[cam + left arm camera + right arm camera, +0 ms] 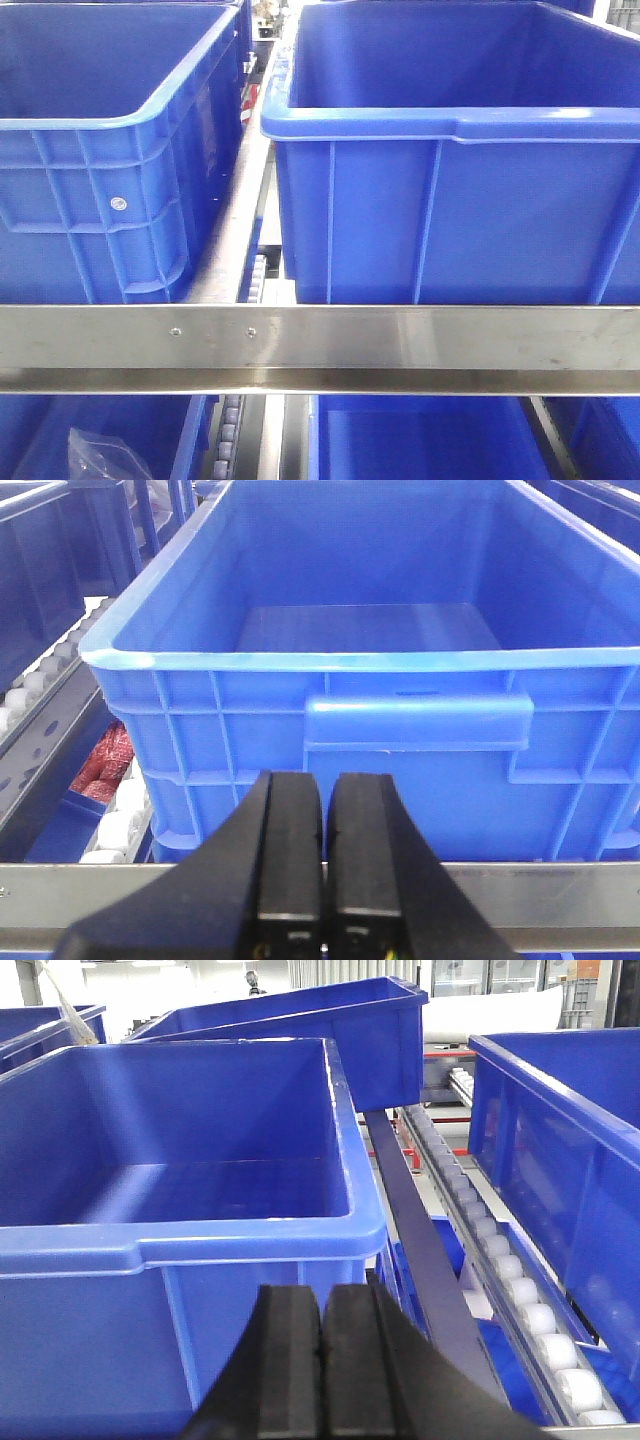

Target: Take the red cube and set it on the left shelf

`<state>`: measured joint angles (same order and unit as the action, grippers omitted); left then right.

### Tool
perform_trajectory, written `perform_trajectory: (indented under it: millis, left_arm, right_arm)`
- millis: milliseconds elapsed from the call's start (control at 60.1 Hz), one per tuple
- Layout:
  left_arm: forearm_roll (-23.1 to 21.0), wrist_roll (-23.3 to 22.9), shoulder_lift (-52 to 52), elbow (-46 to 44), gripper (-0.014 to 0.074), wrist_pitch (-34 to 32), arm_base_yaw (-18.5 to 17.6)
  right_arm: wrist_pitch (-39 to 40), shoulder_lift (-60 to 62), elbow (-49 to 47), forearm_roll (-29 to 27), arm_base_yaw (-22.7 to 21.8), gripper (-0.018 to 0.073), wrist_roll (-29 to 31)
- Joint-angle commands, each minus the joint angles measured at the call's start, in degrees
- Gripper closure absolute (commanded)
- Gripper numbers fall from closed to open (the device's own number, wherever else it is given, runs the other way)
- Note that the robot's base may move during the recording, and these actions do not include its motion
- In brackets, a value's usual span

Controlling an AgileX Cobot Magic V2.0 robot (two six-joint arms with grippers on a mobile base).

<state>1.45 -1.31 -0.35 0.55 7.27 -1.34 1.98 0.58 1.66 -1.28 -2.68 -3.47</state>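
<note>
The left shelf shows as a stainless-steel front rail [400, 345] with roller tracks [262, 275] between big blue crates. The left crate [100, 150] and right crate [460, 170] stand on the upper tier; both look empty. No red cube is in view. My left gripper [325, 780] is shut and empty, just in front of an empty blue crate [400, 660] and above the rail [560, 895]. My right gripper [322, 1295] is shut and empty, in front of another empty blue crate [170, 1190].
A lower tier holds more blue crates [420, 440], one with a clear plastic bag [95, 460]. Red mesh-like items [105, 760] lie in a lower crate left of the left wrist's crate. White rollers [520, 1295] and a tilted blue crate [340, 1020] lie beyond the right gripper.
</note>
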Motion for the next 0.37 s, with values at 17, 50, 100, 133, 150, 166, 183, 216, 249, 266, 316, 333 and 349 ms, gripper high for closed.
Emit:
perform_trajectory:
  millis: [17,50,100,133,150,166,183,216,249,266,316,333,349]
  left_arm:
    - [-0.07,-0.12,-0.82,1.32,0.0495,-5.01,-0.04]
    - [-0.07,-0.12,-0.82,1.32,0.0495,-5.01,-0.04]
    - [-0.07,-0.12,-0.82,1.32,0.0495,-5.01,-0.04]
    - [-0.07,-0.12,-0.82,1.32,0.0495,-5.01,-0.04]
    - [-0.07,-0.12,-0.82,1.32,0.0495,-5.01,-0.04]
    - [-0.07,-0.12,-0.82,1.32,0.0495,-5.01,-0.04]
    - [-0.07,-0.12,-0.82,1.32,0.0495,-5.01,-0.04]
    - [-0.07,-0.12,-0.82,1.32,0.0495,-5.01,-0.04]
    - [-0.07,-0.12,-0.82,1.32,0.0495,-5.01,-0.04]
    - [-0.07,-0.12,-0.82,1.32,0.0495,-5.01,-0.04]
    - [-0.07,-0.12,-0.82,1.32,0.0495,-5.01,-0.04]
    - [-0.07,-0.12,-0.82,1.32,0.0495,-5.01,-0.04]
    - [-0.07,-0.12,-0.82,1.32,0.0495,-5.01,-0.04]
  right_arm:
    - [5.42,1.22,-0.94,-0.06,-0.42,0.0507,0.57]
    - [5.42,1.22,-0.94,-0.06,-0.42,0.0507,0.57]
    - [5.42,1.22,-0.94,-0.06,-0.42,0.0507,0.57]
    - [5.42,1.22,-0.94,-0.06,-0.42,0.0507,0.57]
    - [5.42,1.22,-0.94,-0.06,-0.42,0.0507,0.57]
    - [5.42,1.22,-0.94,-0.06,-0.42,0.0507,0.57]
    - [5.42,1.22,-0.94,-0.06,-0.42,0.0507,0.57]
    - [5.42,1.22,-0.94,-0.06,-0.42,0.0507,0.57]
    - [5.42,1.22,-0.94,-0.06,-0.42,0.0507,0.57]
    - [5.42,1.22,-0.94,-0.06,-0.42,0.0507,0.57]
    - [5.42,1.22,-0.94,-0.06,-0.42,0.0507,0.57]
    - [5.42,1.22,-0.94,-0.06,-0.42,0.0507,0.57]
    - [5.42,1.22,-0.94,-0.06,-0.42,0.0507,0.57]
